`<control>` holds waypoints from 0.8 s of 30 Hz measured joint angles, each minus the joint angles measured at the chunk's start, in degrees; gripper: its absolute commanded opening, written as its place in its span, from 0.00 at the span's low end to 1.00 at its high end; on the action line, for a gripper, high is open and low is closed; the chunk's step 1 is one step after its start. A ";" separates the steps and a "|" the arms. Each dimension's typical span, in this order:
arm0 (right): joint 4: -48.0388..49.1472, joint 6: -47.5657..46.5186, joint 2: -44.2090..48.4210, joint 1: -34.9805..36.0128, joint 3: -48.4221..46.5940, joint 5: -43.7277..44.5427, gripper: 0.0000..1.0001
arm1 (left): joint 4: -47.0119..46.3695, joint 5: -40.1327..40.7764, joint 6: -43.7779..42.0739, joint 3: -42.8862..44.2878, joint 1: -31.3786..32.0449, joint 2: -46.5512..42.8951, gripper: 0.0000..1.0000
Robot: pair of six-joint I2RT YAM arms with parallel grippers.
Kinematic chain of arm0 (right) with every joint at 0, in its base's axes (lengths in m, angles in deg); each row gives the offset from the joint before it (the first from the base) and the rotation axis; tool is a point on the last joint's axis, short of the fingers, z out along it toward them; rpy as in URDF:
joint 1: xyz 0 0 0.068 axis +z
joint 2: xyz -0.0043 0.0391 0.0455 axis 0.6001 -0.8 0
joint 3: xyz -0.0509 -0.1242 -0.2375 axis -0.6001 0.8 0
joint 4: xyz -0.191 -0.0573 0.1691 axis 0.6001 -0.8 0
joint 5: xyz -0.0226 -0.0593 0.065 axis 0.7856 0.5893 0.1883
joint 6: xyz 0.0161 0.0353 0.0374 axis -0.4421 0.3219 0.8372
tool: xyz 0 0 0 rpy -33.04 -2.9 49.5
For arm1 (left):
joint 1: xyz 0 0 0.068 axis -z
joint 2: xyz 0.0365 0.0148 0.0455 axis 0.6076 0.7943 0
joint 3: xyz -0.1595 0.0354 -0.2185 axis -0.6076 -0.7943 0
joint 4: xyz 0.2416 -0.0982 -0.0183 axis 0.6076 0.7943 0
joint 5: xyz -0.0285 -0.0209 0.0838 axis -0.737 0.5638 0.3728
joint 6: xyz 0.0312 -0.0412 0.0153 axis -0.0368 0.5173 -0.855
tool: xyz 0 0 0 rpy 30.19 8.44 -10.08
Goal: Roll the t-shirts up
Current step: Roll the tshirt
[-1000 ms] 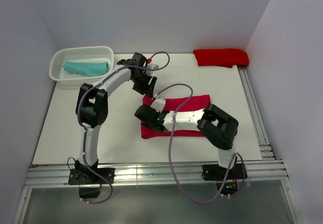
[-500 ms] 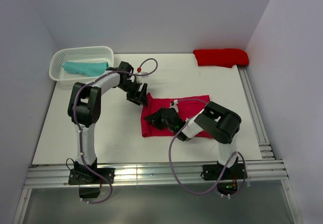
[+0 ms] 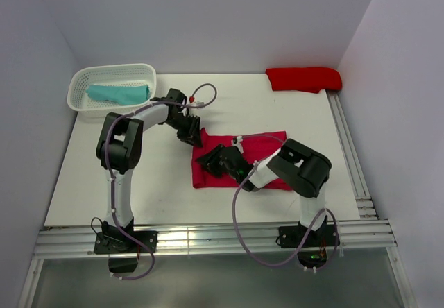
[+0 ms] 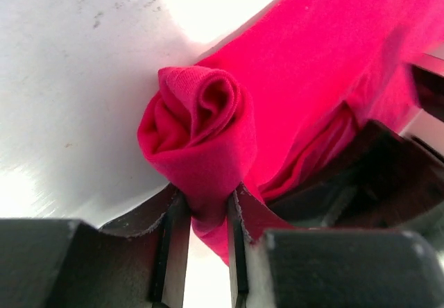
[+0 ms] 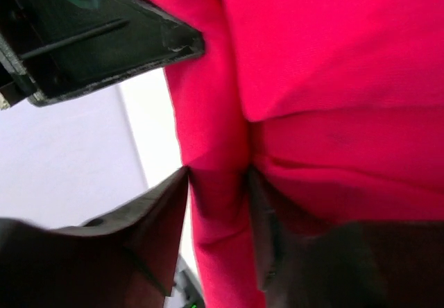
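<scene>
basket (image 3: 78, 86), far left: is holding the teal t-shirt (image 3: 119, 93), which is looking already bundled.
left gripper (image 4: 207, 207): is pinching the coiled left end of the crimson t-shirt (image 3: 274, 141).
crimson t-shirt: is lying mid-table, its right part flat and unrolled.
right gripper (image 5: 216, 190): is clamping a fold along the same shirt's left edge.
scarlet t-shirt (image 3: 304, 78), far right corner: is sitting as a heap; whether it is rolled cannot be told.
progress: judging by this, one is seeming done, one is just starting, and one is probably waiting.
</scene>
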 measured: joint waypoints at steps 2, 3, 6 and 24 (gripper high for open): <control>-12.09 -2.82 3.23 1.05 -4.37 3.19 0.54 | 0.02 1.75 0.22 -0.04 0.46 -0.55 0.06; -16.46 -4.02 4.07 1.97 -6.34 4.50 0.55 | 0.02 2.71 0.20 -0.15 0.74 -0.87 0.05; -31.74 -7.17 5.44 4.13 -13.33 9.51 0.57 | -0.35 6.78 0.17 -0.92 1.88 -2.45 0.04; -89.94 -15.23 -4.92 14.82 -54.49 32.30 0.56 | -0.04 21.92 0.11 -1.68 7.39 -5.77 0.05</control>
